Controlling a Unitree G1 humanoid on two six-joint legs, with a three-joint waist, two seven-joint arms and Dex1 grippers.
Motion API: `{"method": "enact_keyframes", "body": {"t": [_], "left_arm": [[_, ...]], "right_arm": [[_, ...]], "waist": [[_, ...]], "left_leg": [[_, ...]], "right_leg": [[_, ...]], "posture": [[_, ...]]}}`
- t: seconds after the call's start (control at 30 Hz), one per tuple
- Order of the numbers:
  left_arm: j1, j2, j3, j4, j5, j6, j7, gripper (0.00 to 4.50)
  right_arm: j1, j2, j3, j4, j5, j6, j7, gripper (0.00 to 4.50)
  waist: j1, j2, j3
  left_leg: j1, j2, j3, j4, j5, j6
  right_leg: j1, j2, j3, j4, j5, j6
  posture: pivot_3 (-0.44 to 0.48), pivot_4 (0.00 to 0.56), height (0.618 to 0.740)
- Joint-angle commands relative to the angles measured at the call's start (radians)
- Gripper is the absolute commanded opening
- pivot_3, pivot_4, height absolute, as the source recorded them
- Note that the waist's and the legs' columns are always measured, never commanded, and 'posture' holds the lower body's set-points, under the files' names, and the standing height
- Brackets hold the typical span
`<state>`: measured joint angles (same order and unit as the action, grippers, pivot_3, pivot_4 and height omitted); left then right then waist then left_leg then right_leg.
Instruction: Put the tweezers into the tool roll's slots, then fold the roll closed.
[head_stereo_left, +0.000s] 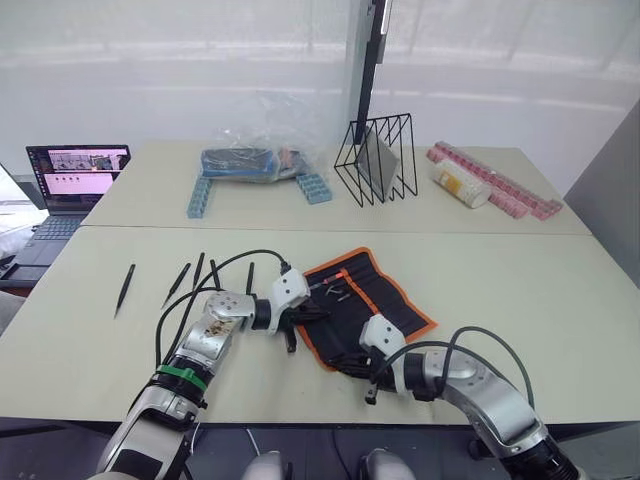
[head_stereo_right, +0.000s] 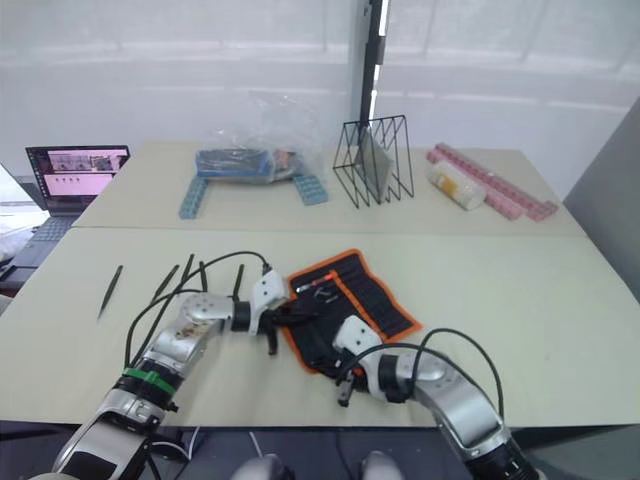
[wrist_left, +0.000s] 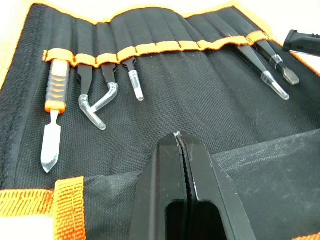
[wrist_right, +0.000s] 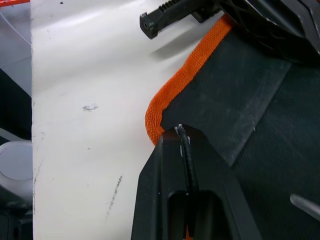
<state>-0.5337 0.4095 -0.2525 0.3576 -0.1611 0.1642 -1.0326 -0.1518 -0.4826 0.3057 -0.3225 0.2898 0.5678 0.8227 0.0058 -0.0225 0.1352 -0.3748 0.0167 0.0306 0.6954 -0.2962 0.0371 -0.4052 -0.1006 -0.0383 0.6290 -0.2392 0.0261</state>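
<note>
Right gripper (head_stereo_left: 352, 362) sits nearest, fingers pressed together on the tool roll (head_stereo_left: 385, 295) fabric at its near corner, by the orange trim. Left gripper (head_stereo_left: 305, 318) – fingers also pressed together – is over the roll's fabric, inside the left edge. Roll lies open on the table (head_stereo_left: 520, 300), slots (wrist_left: 150, 48) holding a few capped tools & an orange-handled blade (wrist_left: 53, 120). Four tweezers (head_stereo_left: 185, 278) lie loose on the table left of the roll, w/ one set further left. Far back: laptop (head_stereo_left: 72, 180), clear bag (head_stereo_left: 255, 150), wire rack (head_stereo_left: 378, 160), pink strips (head_stereo_left: 500, 185).
</note>
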Motion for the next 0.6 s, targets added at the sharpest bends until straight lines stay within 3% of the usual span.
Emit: {"method": "enact_keyframes", "body": {"t": [0.03,0.2,0.37,0.4,0.47,0.6], "left_arm": [[0.017,0.058,0.063,-0.085,-0.021,0.042,0.004,0.04],[0.046,0.104,0.161,-0.241,-0.129,0.129,-0.025,0.04],[0.102,0.132,0.244,-0.318,-0.208,0.165,-0.026,0.04],[0.122,0.146,0.264,-0.334,-0.218,0.168,-0.024,0.57],[0.171,0.183,0.326,-0.352,-0.239,0.173,-0.015,1.16],[0.29,0.287,0.545,-0.328,-0.294,0.176,0.016,2.48]], "right_arm": [[-0.033,0.02,-0.081,-0.024,0.062,-0.034,0.003,0.0],[-0.065,0.041,-0.147,-0.026,0.109,-0.022,-0.009,0.0],[-0.088,0.041,-0.185,0.023,0.097,-0.046,-0.035,0.0],[-0.088,0.035,-0.203,0.031,0.101,-0.052,-0.036,0.0],[-0.085,0.024,-0.255,0.054,0.106,-0.078,-0.043,0.0],[-0.059,-0.027,-0.379,0.125,0.135,-0.121,-0.019,0.0]], "waist": [[-0.004,0.0,0.002],[0.0,0.001,0.002],[0.005,0.001,0.003],[0.005,0.001,0.003],[0.004,0.001,0.003],[0.001,0.001,0.004]], "left_leg": [[-0.002,0.0,0.0,0.0,0.0,0.0],[-0.016,0.0,0.0,0.001,0.001,-0.002],[-0.017,-0.001,0.0,0.001,0.002,-0.002],[-0.017,-0.002,0.001,0.001,0.001,-0.002],[-0.017,-0.002,0.002,0.001,0.001,-0.002],[-0.016,0.0,0.001,0.001,0.001,-0.002]], "right_leg": [[-0.002,0.001,0.0,0.0,0.0,0.0],[-0.016,0.0,0.0,0.002,0.001,0.0],[-0.016,-0.001,0.0,0.0,0.001,0.0],[-0.016,-0.002,0.0,0.0,0.001,0.001],[-0.017,-0.002,0.0,0.0,0.001,0.001],[-0.017,-0.001,0.0,0.001,0.001,0.001]], "posture": [[0.0,0.15,0.722],[0.0,0.15,0.722],[0.0,0.15,0.722],[0.0,0.15,0.722],[0.0,0.15,0.722],[0.0,0.15,0.722]]}}
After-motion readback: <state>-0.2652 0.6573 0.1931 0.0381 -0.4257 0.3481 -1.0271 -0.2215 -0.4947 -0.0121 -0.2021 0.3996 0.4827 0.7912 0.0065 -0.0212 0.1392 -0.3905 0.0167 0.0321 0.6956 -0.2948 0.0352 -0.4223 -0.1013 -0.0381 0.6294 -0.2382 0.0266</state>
